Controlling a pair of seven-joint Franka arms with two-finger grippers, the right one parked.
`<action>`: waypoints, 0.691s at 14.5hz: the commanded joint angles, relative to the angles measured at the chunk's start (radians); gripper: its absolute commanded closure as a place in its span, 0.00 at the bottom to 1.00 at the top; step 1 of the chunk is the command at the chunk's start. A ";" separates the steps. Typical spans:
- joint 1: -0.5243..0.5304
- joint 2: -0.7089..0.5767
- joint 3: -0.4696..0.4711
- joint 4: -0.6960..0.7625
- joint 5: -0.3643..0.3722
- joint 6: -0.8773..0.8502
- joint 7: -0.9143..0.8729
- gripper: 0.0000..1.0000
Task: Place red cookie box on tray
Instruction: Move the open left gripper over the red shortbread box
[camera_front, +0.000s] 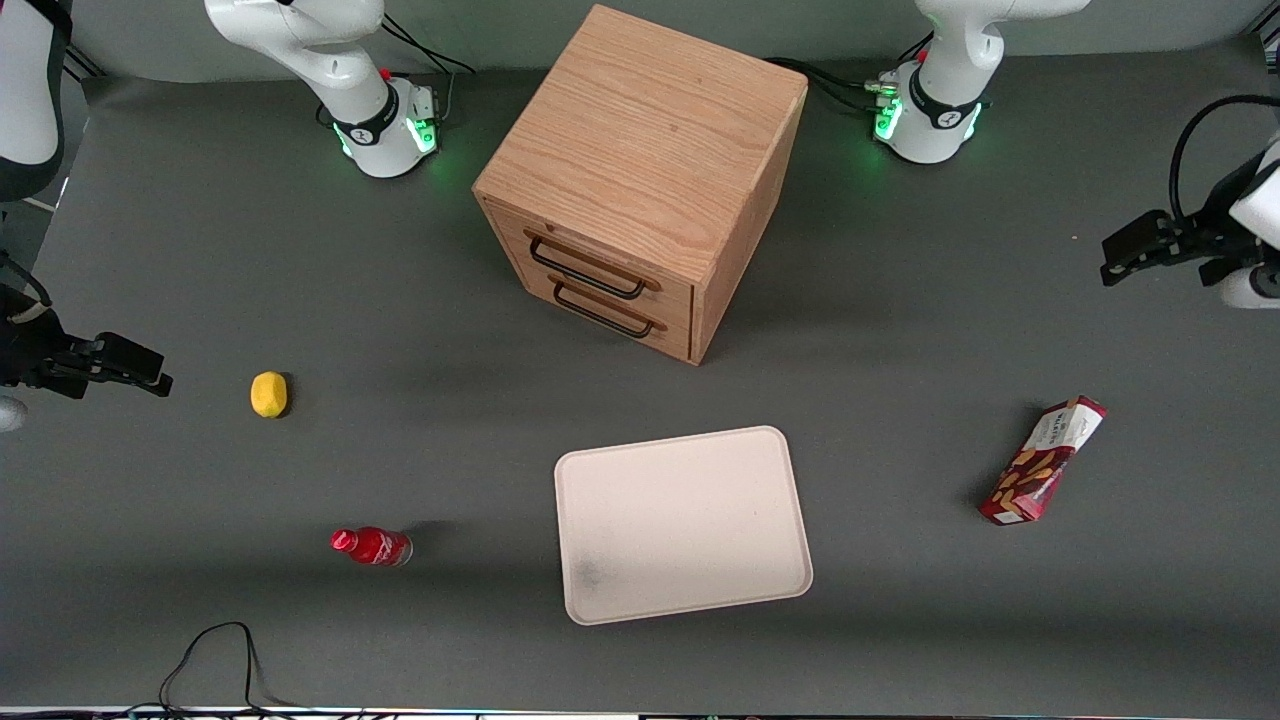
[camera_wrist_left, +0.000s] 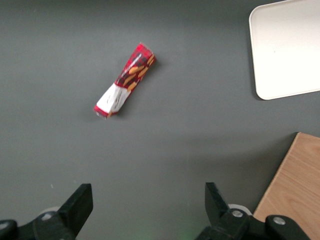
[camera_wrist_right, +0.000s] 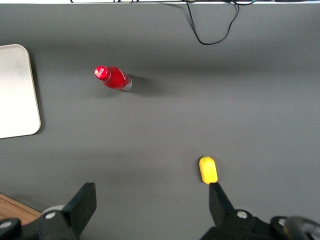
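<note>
The red cookie box (camera_front: 1043, 459) (camera_wrist_left: 125, 80) lies flat on the grey table toward the working arm's end, its white panel farther from the front camera than its cookie pictures. The cream-white tray (camera_front: 682, 524) (camera_wrist_left: 287, 47) rests empty near the table's middle, in front of the wooden cabinet. My gripper (camera_front: 1118, 252) (camera_wrist_left: 148, 207) hangs high above the table at the working arm's end, farther from the front camera than the box. Its fingers stand wide open, nothing between them.
A wooden two-drawer cabinet (camera_front: 640, 180) (camera_wrist_left: 295, 185) stands farther from the front camera than the tray. A small red bottle (camera_front: 371, 546) (camera_wrist_right: 112, 78) and a yellow lemon-like object (camera_front: 268, 394) (camera_wrist_right: 208, 169) lie toward the parked arm's end. A black cable (camera_front: 215, 660) loops at the near edge.
</note>
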 joint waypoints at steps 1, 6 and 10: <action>0.044 0.053 -0.002 0.013 0.006 0.062 0.135 0.00; 0.127 0.185 -0.002 0.157 0.009 0.064 0.290 0.00; 0.157 0.254 -0.004 0.259 0.009 0.030 0.473 0.00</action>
